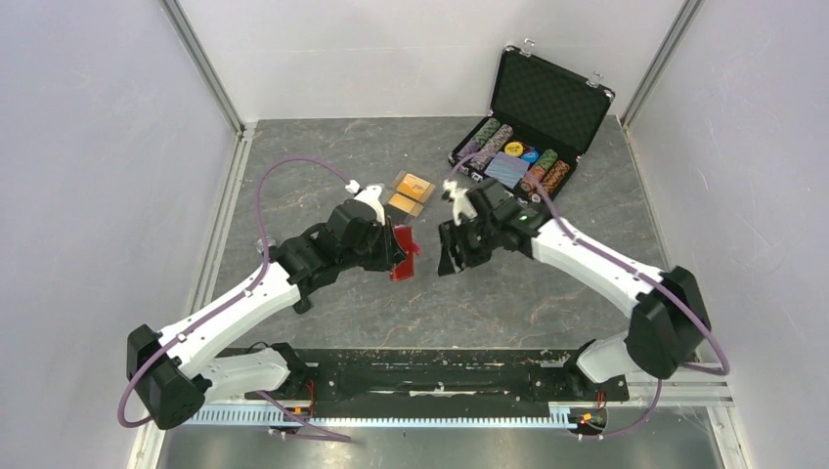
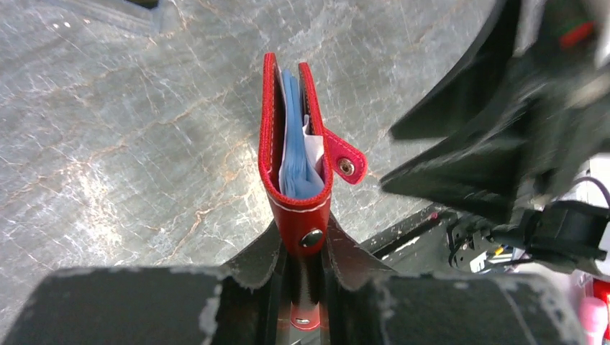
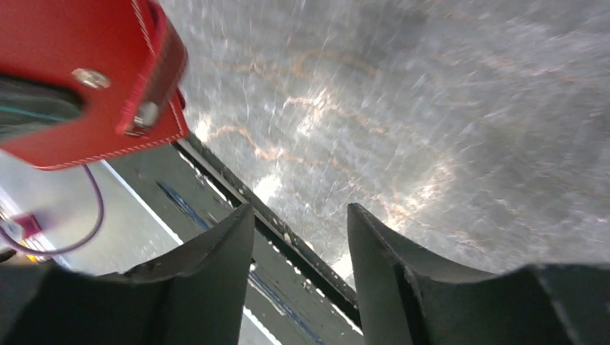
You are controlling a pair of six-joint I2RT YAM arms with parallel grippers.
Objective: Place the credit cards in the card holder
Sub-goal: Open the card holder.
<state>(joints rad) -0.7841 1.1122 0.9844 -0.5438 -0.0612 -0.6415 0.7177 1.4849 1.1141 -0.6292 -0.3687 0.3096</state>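
L fingers (image 2: 252, 269) pinch red card holder (image 2: 295, 205), tab unsnapped. R fingers (image 3: 216, 273) spread, empty. Orange credit cards (image 1: 412, 191) lie beyond.

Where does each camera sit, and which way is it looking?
Top camera: sits above and behind the arms, looking down at the table; both whole arms show, bases at the bottom.
Left wrist camera: sits on the left wrist, looking along the left gripper, which is shut on the card holder.
Right wrist camera: sits on the right wrist, looking past the right gripper, open and empty, down at the table.
Shared: all three see the red card holder; only the top view shows the credit cards.
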